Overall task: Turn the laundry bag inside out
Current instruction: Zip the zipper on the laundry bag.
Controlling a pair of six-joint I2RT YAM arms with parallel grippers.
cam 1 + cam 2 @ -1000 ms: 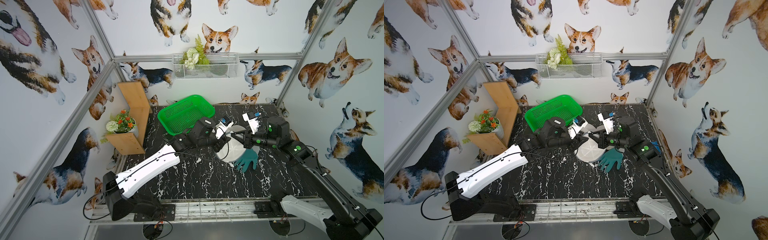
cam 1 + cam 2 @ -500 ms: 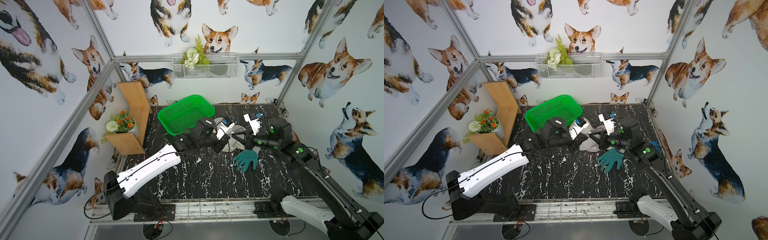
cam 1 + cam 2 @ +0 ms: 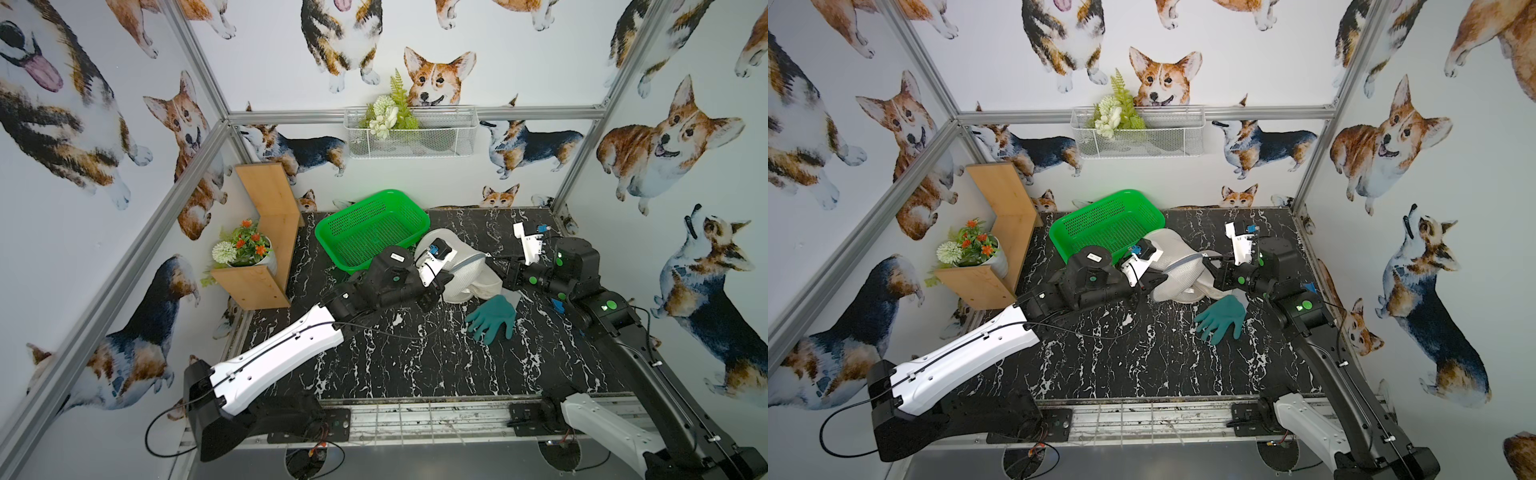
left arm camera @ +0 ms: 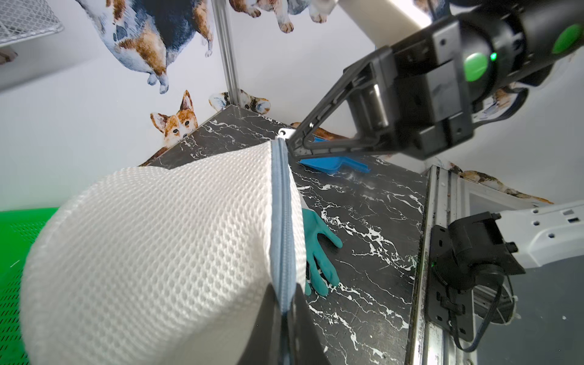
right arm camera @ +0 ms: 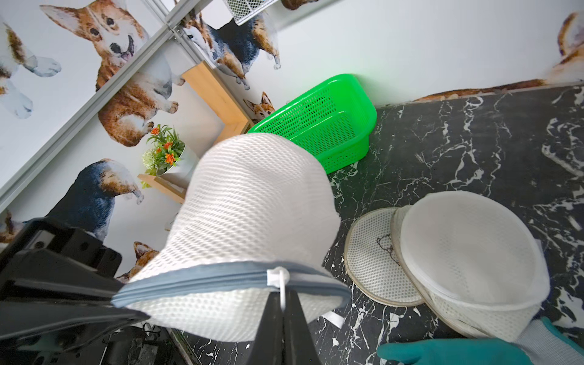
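Overhead, in both top views, a white mesh laundry bag [image 3: 467,270] [image 3: 1177,270] is seen held between two robot arms over the far half of a black marbled table [image 3: 415,365] [image 3: 1133,365]. The left gripper [image 3: 446,279] [image 3: 1156,279] is set against one side of the bag and the right gripper [image 3: 493,262] [image 3: 1208,259] against the other. A green plastic basket [image 3: 370,235] [image 3: 1104,226] stands just to the left of the bag, a little further back. A teal rubber glove [image 3: 494,318] [image 3: 1221,318] lies flat just in front of it.

From the left wrist view, the laundry bag [image 4: 158,246] is shown as a domed mesh shell edged by a grey-blue zipper [image 4: 281,221]. The left gripper [image 4: 286,309] is pressed together on one end of that zipper, and the right gripper [image 4: 289,142] is pinched on the opposite end. The glove [image 4: 319,249] and a blue scoop [image 4: 335,164] lie on the table [image 4: 373,221] beyond.

From the right wrist view, the right gripper [image 5: 282,303] is closed on a white pull tab [image 5: 278,278] at the zipper [image 5: 205,278] of the laundry bag [image 5: 252,215]. The left gripper [image 5: 126,300] is seen clamped on the zipper's far end. A round mesh cup [image 5: 467,259] and a flat mesh disc [image 5: 369,252] rest on the table [image 5: 474,142], with the glove [image 5: 448,352] just beside the cup.
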